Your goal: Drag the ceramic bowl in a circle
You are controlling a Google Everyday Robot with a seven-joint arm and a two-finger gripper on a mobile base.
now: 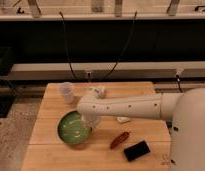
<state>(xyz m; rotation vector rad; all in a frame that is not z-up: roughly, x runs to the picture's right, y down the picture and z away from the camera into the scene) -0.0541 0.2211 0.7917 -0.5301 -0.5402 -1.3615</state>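
Observation:
The ceramic bowl is wide, shallow and green with pale rings inside. It sits on the wooden table at the left front. My white arm reaches across from the right, and my gripper hangs down at the bowl's right rim, touching or just inside it. The arm hides the fingertips.
A small clear plastic cup stands behind the bowl at the back left. A white object lies behind the arm, another small white piece under it. A reddish-brown item and a black flat device lie at the front right.

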